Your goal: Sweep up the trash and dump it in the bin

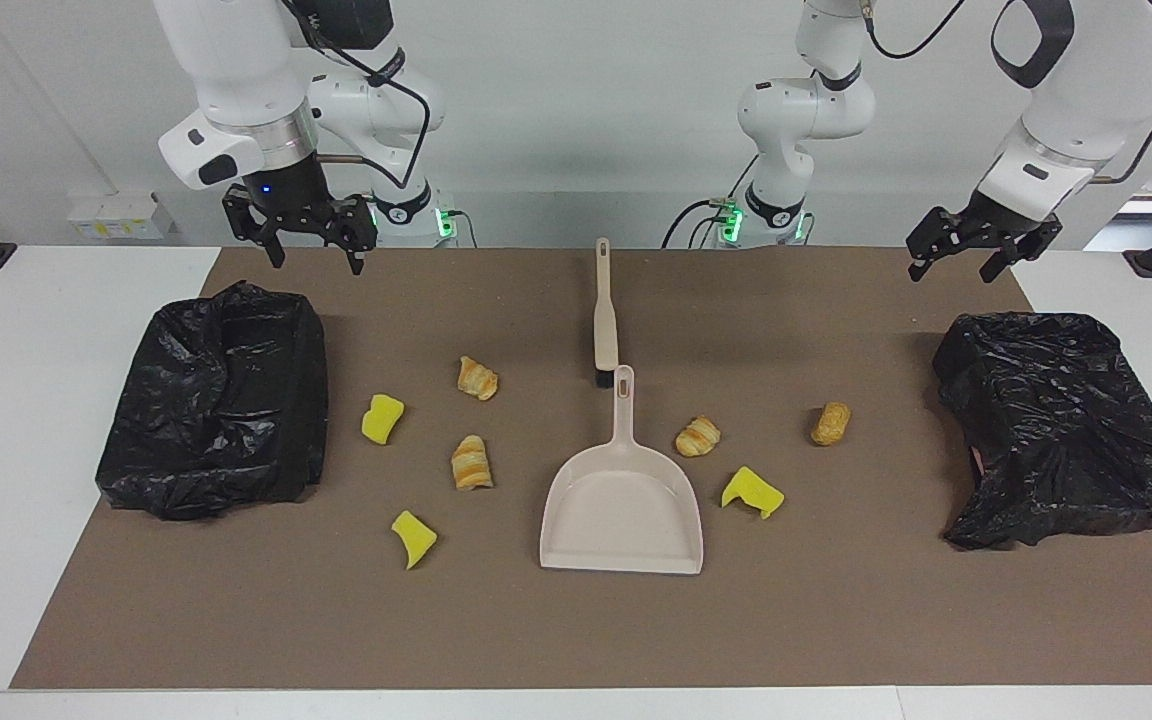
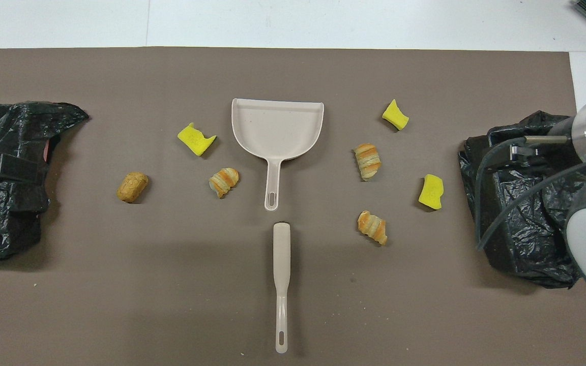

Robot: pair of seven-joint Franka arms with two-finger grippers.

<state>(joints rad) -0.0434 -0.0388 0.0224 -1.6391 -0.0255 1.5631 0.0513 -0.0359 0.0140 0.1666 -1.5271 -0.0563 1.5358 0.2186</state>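
Brown matting [image 1: 576, 630] covers the white table. Seven pieces of trash [image 1: 472, 463] lie scattered on it around a beige dustpan [image 1: 622, 510] and, nearer the robots, a beige brush [image 1: 604, 320]: three yellow chunks, three striped pastries and a plain roll. A black-bagged bin [image 1: 216, 400] sits at the right arm's end, another black-bagged bin [image 1: 1066, 425] at the left arm's end. The right gripper [image 1: 314, 252] hangs raised over the mat's edge by its bin, jaws wide and empty. The left gripper [image 1: 956, 265] hangs likewise by its own bin, jaws wide, empty. All trash lies well apart from both.
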